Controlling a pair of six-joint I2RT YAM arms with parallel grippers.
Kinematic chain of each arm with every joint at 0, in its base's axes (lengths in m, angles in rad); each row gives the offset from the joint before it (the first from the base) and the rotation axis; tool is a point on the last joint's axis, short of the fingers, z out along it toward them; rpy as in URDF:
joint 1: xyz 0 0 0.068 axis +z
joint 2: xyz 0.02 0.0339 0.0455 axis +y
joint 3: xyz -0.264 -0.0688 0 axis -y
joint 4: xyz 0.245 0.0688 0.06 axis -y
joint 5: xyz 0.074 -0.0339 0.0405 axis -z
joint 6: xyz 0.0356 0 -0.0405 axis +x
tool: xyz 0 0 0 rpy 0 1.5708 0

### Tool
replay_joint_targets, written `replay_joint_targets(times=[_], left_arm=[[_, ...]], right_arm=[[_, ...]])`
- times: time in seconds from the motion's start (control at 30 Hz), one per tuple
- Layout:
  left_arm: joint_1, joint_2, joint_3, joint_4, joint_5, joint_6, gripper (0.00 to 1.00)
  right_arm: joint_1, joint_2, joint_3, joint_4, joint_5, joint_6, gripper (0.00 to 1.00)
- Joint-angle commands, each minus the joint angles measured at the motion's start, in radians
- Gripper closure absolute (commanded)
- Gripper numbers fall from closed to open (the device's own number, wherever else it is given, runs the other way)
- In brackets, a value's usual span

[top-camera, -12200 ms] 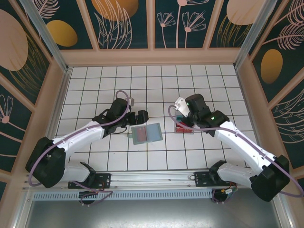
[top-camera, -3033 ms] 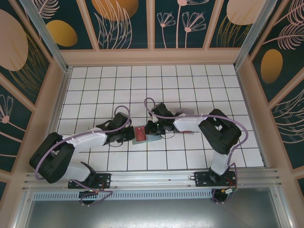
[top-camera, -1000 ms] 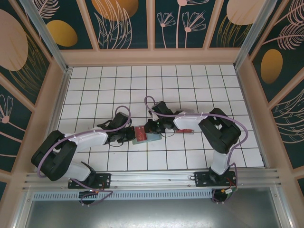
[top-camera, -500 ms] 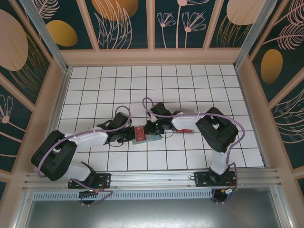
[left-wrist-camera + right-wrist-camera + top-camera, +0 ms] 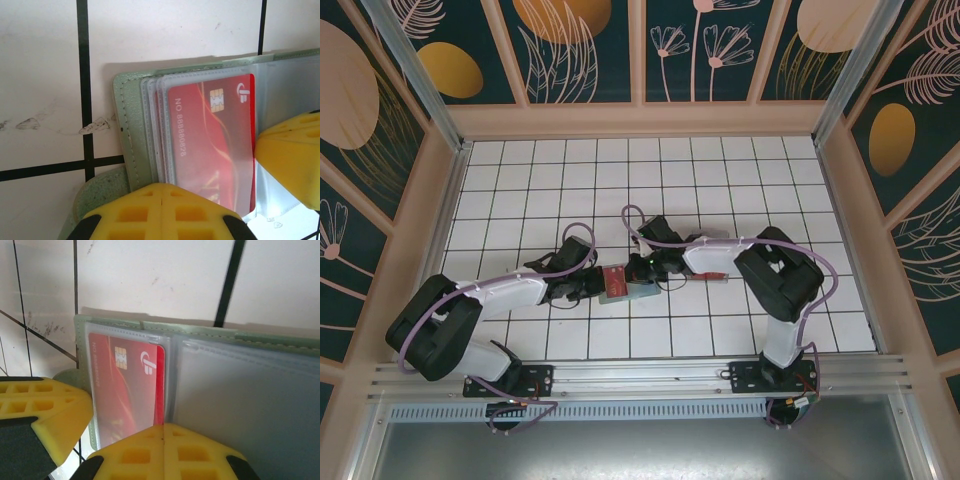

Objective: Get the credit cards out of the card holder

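The left gripper [image 5: 162,200] is clenched, its ribbed yellow plastic tips meeting over the near edge of the small flat sage-green folding card holder [image 5: 122,130]. Whether it pinches that edge or only presses it down cannot be told. The right gripper [image 5: 164,440] is also clenched. Its tips sit where the red plastic credit card [image 5: 127,390] meets the holder's middle fold, and whether any card edge is caught between them cannot be told.

In both wrist views the card's long axis runs straight away from the fingertips. It lies in the top clear, glossy sleeve of the left half, chip and embossed numbers facing up. More thin sleeves are stacked beneath it, and the stitched, leather-like cover shows around their rim. The other half shows a cloudy bluish-grey sleeve.

From above, the holder [image 5: 642,290] lies open and flat on the white tiled tabletop [image 5: 720,180] between the two arms. The right gripper [image 5: 632,272] looks better placed to draw the card out, while the left gripper [image 5: 592,287] steadies the cover.
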Motion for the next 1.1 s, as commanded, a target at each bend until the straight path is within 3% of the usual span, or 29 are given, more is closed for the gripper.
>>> replay_joint_targets(times=[0.0, 0.33, 0.5, 1.07], left_arm=[[0.002, 0.014, -0.017, -0.006, 0.004, -0.010, 0.96], [0.001, 0.010, -0.021, -0.004, 0.005, -0.012, 0.96], [0.001, 0.009, -0.019, -0.002, 0.006, -0.013, 0.96], [0.002, 0.014, 0.072, -0.037, -0.002, 0.005, 0.95]], right_arm=[[-0.022, -0.062, -0.026, -0.030, 0.022, -0.013, 1.00], [-0.020, -0.050, -0.018, -0.022, 0.001, -0.010, 1.00], [-0.002, -0.039, 0.004, -0.016, -0.001, -0.009, 0.84], [0.007, 0.002, 0.010, -0.038, 0.014, -0.013, 0.85]])
